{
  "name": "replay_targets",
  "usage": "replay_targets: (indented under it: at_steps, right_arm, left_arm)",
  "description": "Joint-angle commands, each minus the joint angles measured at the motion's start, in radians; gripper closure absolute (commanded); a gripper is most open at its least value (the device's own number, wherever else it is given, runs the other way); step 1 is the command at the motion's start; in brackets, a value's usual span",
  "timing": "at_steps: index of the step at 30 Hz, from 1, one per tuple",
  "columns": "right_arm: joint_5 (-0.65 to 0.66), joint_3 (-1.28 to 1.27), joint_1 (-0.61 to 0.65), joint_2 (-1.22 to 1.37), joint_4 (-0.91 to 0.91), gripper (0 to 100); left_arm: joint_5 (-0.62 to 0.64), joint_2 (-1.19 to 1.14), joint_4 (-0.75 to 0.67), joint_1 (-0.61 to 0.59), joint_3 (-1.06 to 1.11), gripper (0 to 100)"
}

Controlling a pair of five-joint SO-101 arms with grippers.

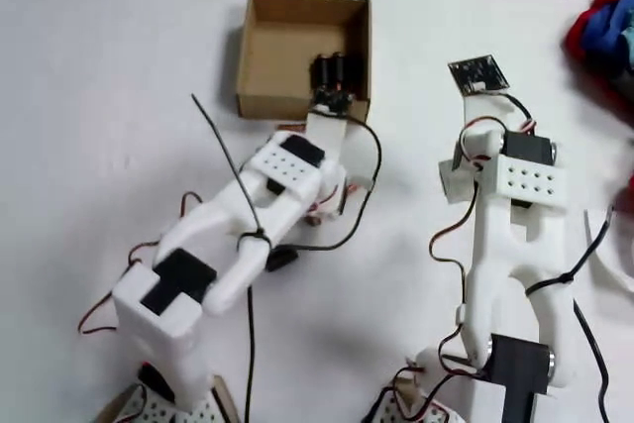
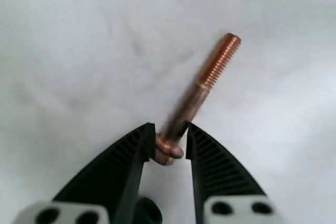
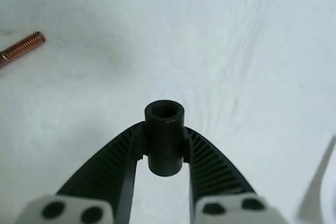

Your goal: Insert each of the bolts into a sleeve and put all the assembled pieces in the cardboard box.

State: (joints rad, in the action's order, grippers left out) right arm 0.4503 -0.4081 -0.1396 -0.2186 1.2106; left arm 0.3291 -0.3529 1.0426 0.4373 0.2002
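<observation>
My left gripper (image 2: 169, 129) is shut on a copper bolt (image 2: 202, 87), gripping it just above the head, and the threaded end points away over the white table. My right gripper (image 3: 164, 127) is shut on a black sleeve (image 3: 165, 148) whose open bore faces away from the wrist. A threaded copper bolt end (image 3: 22, 48) shows off to one side in the right wrist view. In the high view the cardboard box (image 1: 282, 42) stands at the back. The left arm (image 1: 287, 170) ends at the box's near right corner, and the right arm (image 1: 525, 180) is further right.
Dark cylindrical pieces (image 1: 332, 68) seem to lie in the box's near right corner. A red and blue cloth bundle (image 1: 604, 27) sits at the table's far right edge. Black and red cables (image 1: 243, 195) trail around both arms.
</observation>
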Motion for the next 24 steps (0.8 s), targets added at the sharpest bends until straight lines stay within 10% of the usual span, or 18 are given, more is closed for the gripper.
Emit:
replay_targets:
  at_steps: [1, 13, 24]
  right_arm:
    - [-0.003, 0.008, -0.007, -0.048, -0.013, 97.8]
    - [-0.005, 0.008, -0.008, -0.048, -0.013, 97.8]
    - [-0.005, 0.005, -0.004, -0.042, -0.048, 97.8]
  left_arm:
    - [-0.031, -0.083, 0.015, 0.009, -0.01, 88]
    - [-0.021, -0.201, 0.195, -0.114, -0.203, 89]
    - [0.488, -0.21, 0.359, -0.247, -0.225, 97]
